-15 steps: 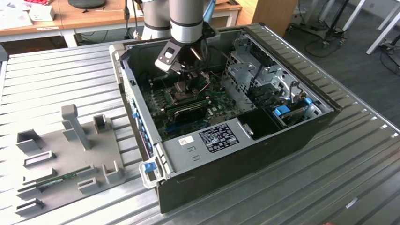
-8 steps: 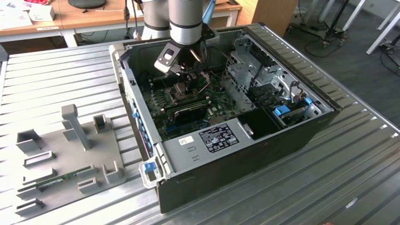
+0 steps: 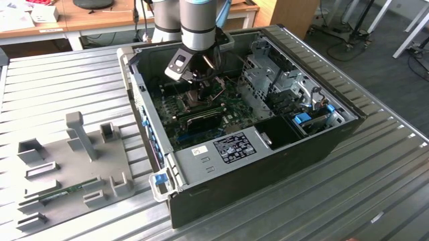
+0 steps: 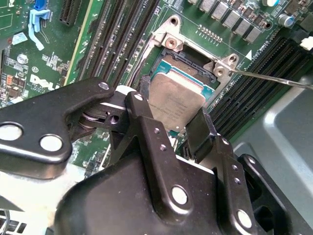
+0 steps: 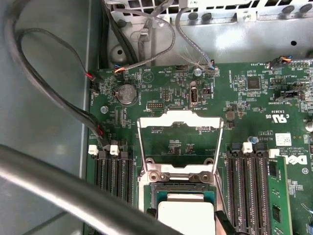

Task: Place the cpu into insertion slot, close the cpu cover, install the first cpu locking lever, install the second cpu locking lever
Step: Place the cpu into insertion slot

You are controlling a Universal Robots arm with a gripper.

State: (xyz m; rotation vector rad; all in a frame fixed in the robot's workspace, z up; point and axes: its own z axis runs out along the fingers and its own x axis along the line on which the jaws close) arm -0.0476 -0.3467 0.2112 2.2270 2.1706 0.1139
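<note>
One black two-fingered gripper (image 4: 172, 122) was clenched on the single cpu (image 4: 177, 98), a flat square chip with a dull silver-grey top. One finger (image 4: 143, 122) sat on each of two opposite edges. The chip hung tilted just over the one dark square insertion slot (image 4: 187, 61) in the green circuit board (image 4: 49, 58). The one thin silvery cpu cover (image 5: 181, 115) lay open, clear of the slot. In the exterior view, the one grey arm (image 3: 199, 25) reached into the open black computer case (image 3: 322, 145) at eleven o'clock from its middle.
</note>
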